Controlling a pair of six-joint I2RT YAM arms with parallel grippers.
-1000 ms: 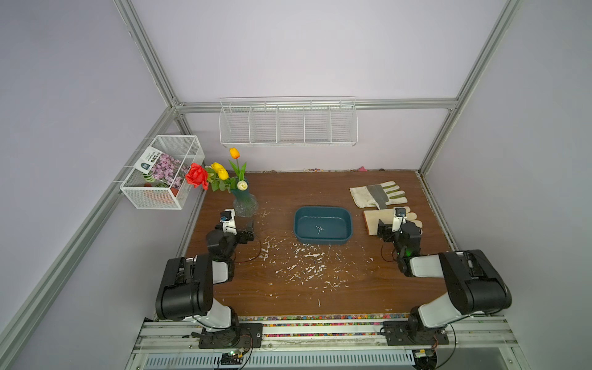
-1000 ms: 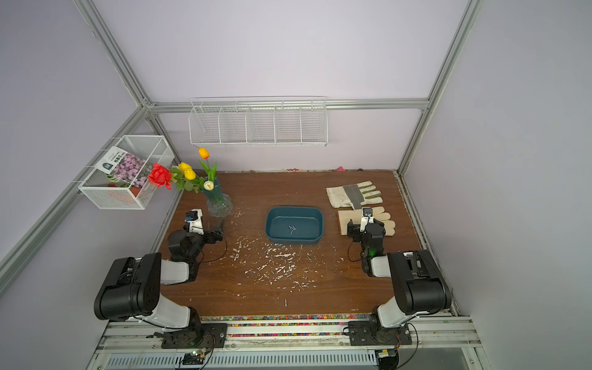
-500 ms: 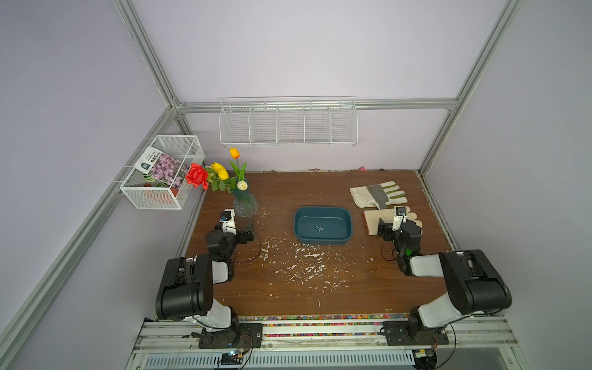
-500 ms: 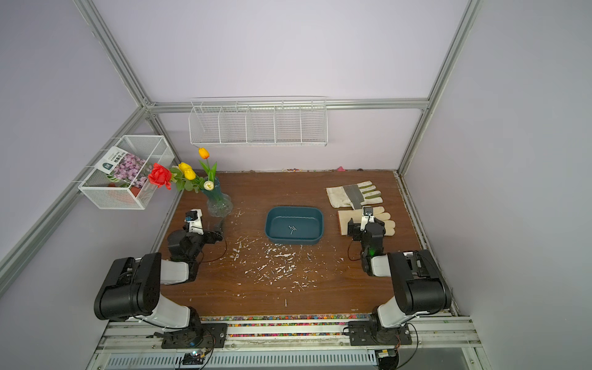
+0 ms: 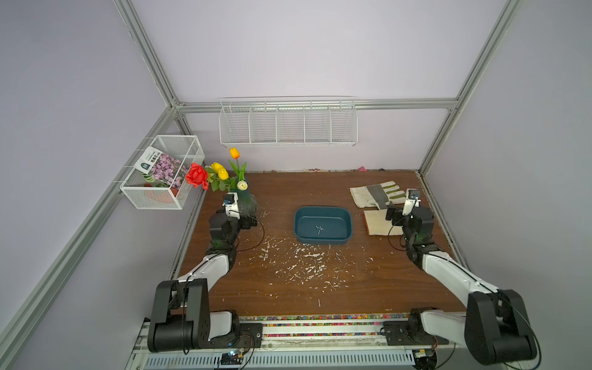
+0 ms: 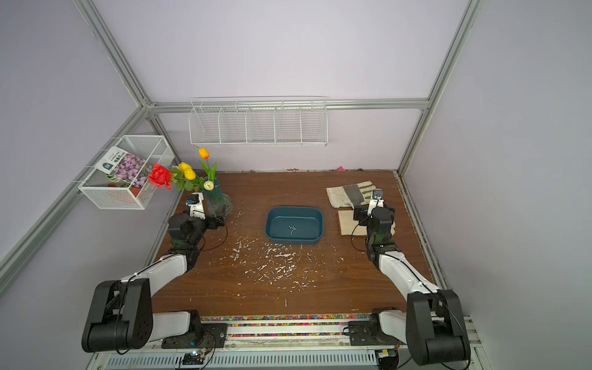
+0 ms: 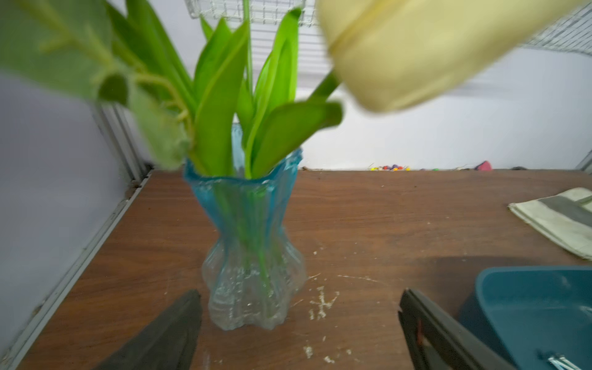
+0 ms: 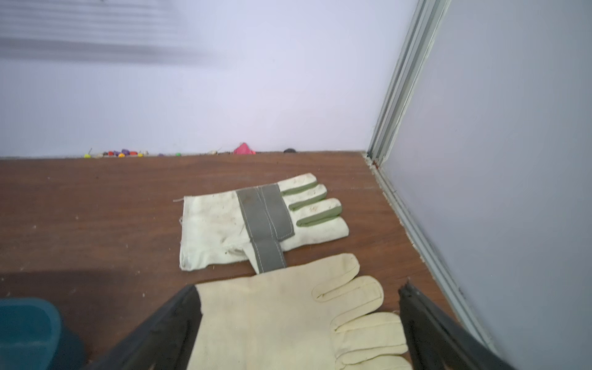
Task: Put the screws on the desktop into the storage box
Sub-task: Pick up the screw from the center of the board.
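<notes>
The dark teal storage box point(image 5: 323, 209) point(image 6: 294, 209) stands mid-desktop with a few silver screws point(image 5: 319, 229) point(image 6: 292, 229) lying in it. One slim screw point(image 5: 319, 302) point(image 6: 285, 301) lies alone on the brown desktop point(image 5: 288, 192) near the front edge. Any others among the white flecks are too small to tell. My left gripper point(image 5: 249, 221) point(image 7: 301, 293) is open by the vase, with the box's rim point(image 7: 512, 272) to one side. My right gripper point(image 5: 392, 213) point(image 8: 300, 286) is open over a cream glove, holding nothing.
A blue glass vase point(image 5: 243, 200) point(image 7: 253, 288) of flowers stands just ahead of the left gripper. Two work gloves point(image 5: 376, 195) point(image 5: 379, 221) lie right of the box. White wire baskets point(image 5: 288, 125) point(image 5: 163, 173) hang on the back and left walls.
</notes>
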